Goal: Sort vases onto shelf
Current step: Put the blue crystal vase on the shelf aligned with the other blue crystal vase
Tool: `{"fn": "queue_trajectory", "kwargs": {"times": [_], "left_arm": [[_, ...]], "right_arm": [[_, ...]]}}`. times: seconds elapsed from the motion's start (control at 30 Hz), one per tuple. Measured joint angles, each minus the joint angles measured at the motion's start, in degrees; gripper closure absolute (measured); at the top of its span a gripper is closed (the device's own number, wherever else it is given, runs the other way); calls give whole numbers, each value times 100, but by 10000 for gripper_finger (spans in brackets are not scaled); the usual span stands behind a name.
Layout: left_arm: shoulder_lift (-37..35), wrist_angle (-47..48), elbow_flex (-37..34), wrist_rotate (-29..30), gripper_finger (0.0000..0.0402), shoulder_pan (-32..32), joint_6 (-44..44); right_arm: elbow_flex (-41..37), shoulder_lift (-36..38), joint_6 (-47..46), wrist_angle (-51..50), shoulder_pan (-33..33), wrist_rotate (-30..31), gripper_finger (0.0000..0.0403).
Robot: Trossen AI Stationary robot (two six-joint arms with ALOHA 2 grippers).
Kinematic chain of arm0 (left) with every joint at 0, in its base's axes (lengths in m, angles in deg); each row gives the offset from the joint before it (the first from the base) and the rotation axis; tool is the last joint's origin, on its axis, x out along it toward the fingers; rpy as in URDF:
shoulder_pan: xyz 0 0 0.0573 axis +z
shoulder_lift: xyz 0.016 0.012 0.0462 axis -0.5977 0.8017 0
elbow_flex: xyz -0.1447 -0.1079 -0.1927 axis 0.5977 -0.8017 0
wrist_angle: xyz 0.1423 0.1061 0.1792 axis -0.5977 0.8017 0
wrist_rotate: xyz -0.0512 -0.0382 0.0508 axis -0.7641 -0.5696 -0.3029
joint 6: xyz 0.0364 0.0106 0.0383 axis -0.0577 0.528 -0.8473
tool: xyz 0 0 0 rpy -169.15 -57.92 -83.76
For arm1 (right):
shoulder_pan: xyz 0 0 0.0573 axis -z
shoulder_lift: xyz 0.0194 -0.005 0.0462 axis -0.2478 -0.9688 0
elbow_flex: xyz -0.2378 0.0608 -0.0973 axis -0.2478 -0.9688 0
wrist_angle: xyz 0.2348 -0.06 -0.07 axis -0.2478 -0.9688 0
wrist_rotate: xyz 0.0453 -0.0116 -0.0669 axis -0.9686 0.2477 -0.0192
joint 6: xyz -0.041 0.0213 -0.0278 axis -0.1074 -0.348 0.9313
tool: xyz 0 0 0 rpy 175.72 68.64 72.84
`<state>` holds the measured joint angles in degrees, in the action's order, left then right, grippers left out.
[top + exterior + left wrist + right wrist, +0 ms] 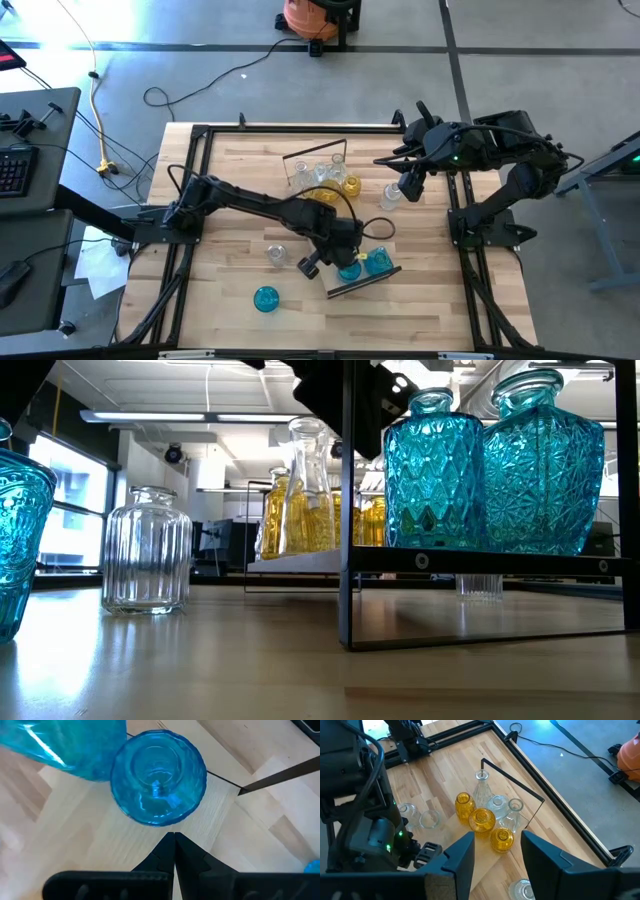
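Two blue vases [349,268] [377,262] stand upright on a wooden shelf [362,283] near the table's middle. My left gripper [174,840] is shut just short of one blue vase [159,777], over the shelf plank [100,835], with a narrow gap between them. The second blue vase [65,742] stands beside the first. In the low view both blue vases [432,470] [545,460] sit on the shelf board. My right gripper [497,855] hangs open, high over the table's far right, holding nothing.
Yellow vases [481,820] and clear ones [496,804] crowd the far end of the same shelf plank, by a dark frame [512,780] at the far middle. Loose on the table: a blue vase [265,298], clear vases [277,254] [390,197] and a ribbed clear one [147,550].
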<state>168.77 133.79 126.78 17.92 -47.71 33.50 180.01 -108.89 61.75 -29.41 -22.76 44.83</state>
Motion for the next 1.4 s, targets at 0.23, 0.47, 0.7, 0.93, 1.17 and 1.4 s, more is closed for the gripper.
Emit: {"fn": "queue_trajectory", "kwargs": {"times": [0.23, 0.47, 0.7, 0.93, 1.17, 1.4], "left_arm": [[15, -102, -4, -176, 402, 0, -99], [15, -243, -4, -181, 401, 0, -203], [15, -245, -4, -199, 401, 2, -211], [15, -247, -4, -236, 401, 2, -250], [15, -249, -4, -270, 402, 2, -260], [-5, -178, -4, 263, 402, 14, -131]], "right_arm": [[1, -1, 0, 0, -1, -2, 258], [0, -1, -15, 0, -2, -4, 258], [0, -1, -7, 0, -1, -4, 258], [0, -1, -2, 2, -1, -2, 258], [0, -1, -2, 2, 0, -2, 258], [0, -1, -3, 2, 0, -2, 258]]}}
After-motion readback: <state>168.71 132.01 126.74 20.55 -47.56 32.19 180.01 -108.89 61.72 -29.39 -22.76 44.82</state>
